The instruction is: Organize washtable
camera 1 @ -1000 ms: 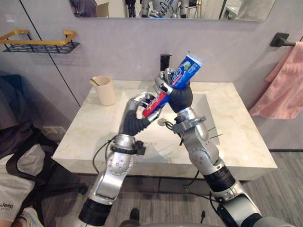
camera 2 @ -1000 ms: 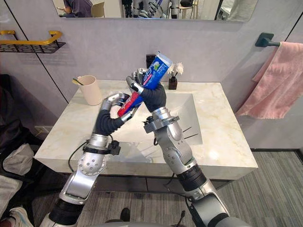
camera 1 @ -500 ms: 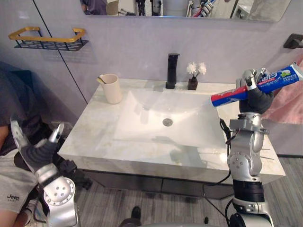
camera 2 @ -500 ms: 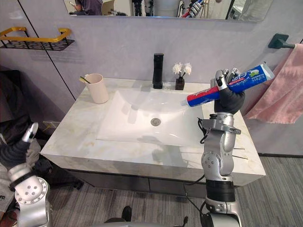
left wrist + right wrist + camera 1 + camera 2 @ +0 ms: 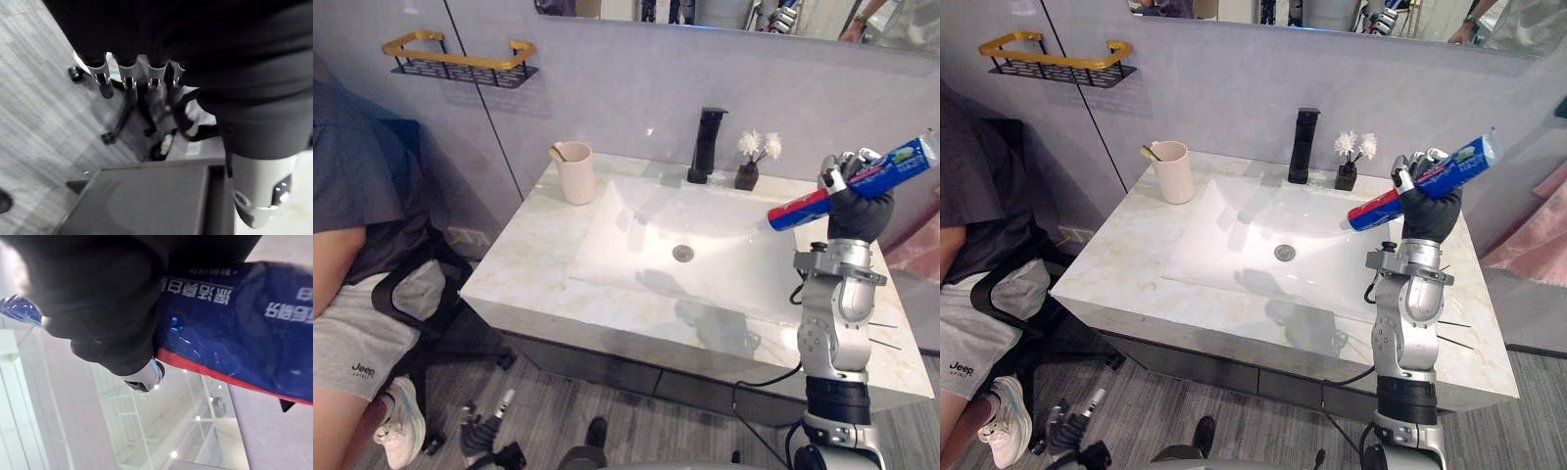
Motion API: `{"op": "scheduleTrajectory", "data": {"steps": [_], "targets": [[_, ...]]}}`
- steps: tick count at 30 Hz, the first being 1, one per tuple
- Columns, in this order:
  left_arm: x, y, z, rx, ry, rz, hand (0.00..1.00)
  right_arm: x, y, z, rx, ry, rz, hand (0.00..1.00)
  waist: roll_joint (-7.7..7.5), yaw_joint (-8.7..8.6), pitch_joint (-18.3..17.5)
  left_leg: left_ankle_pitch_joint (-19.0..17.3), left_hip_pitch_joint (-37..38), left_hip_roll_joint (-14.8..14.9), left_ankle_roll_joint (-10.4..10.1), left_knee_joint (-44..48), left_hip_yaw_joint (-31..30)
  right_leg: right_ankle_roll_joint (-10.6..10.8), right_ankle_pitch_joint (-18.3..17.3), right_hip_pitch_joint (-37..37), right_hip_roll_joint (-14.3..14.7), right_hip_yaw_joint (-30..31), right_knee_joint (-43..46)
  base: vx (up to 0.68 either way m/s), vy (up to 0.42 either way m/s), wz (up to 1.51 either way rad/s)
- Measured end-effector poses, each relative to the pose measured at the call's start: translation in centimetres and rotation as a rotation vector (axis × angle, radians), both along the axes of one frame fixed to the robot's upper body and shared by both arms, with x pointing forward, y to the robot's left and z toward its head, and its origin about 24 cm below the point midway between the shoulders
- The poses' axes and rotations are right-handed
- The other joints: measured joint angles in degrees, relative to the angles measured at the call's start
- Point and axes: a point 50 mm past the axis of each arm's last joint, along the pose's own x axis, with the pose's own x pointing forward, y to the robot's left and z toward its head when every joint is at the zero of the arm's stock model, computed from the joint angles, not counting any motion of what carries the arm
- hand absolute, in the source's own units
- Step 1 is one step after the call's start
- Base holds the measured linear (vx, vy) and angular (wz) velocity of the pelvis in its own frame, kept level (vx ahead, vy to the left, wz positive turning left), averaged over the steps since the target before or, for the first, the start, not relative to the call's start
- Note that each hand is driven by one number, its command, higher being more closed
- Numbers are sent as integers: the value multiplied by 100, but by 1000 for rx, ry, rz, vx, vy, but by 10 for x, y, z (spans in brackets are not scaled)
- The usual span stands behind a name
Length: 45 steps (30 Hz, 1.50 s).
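We've got the toothpaste tube (image 5: pixel 800 207) up over the tabletop's (image 5: pixel 524 269) right side, right hand (image 5: pixel 860 213) fingers curled round its mid, cap end slanting down-left twd the sink (image 5: pixel 636 235), cup (image 5: pixel 577 172) way across at back left, left hand (image 5: pixel 154 78) hangs low, fingers straight, empty.

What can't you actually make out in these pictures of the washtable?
What stands in the cup: only a small tip clears the rim in both eye views.
The cap end of the toothpaste tube that the right hand grips: too small in the eye views to tell if it is closed.
The pink towel: cut off by the right edge of both eye views.
The left hand: tiny near the floor in the eye views.
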Motion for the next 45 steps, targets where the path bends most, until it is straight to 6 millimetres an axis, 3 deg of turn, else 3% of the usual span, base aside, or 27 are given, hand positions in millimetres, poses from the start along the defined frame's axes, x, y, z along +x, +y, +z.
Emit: {"op": "scheduleTrajectory", "data": {"steps": [3, 10, 11, 16, 23, 31, 45], "targets": [[-1, -10, -6, -16, 39, -100, 0, 18, 3, 25, -64, -36, -26, 100, -10, 153, 6, 17, -111, 4, -23, 1, -143, -4, -5, -8, 39, -150, -32, 14, -48, 23], [-7, -7, -10, -8, 84, -147, 0, 50, 13, 92, -78, -147, -79, 100, -50, 616, 69, 95, -429, -43, -29, 36, -497, -7, -14, -71, 111, -486, -144, 28, -43, 25], [-7, -7, -10, -8, 84, -148, 0, 50, 13, 95, -76, -152, -81, 100, -50, 632, 77, 95, -440, -43, -29, 36, -500, -6, -14, -82, 111, -487, -144, 12, -22, 16], [-3, -7, -9, 1, 72, -175, 0, 56, 26, 150, -71, -255, -105, 100, -66, 944, 409, 129, -677, -65, -27, 38, -657, -3, -16, -201, 130, -643, -145, -4, -10, 15], [13, -7, -5, 7, 27, -185, 0, 65, 44, 186, -128, -267, -102, 100, -126, 1256, 757, 209, -1072, -92, -57, 43, -960, 7, -23, -400, 131, -967, -189, 11, 3, 22], [21, -9, -6, 13, 13, -222, 0, 73, 60, 195, -185, -234, -84, 100, -154, 1478, 1017, 257, -1204, -169, -72, 44, -1139, 87, -94, -390, 125, -1233, -205, 19, 10, 17], [19, -10, -9, 7, 36, -247, 0, 83, 42, 185, -180, -150, -204, 100, -168, 1530, 1089, 281, -1444, -328, -85, 45, -1543, 162, -218, -403, 119, -1709, -195, 4, 18, 17]]}}
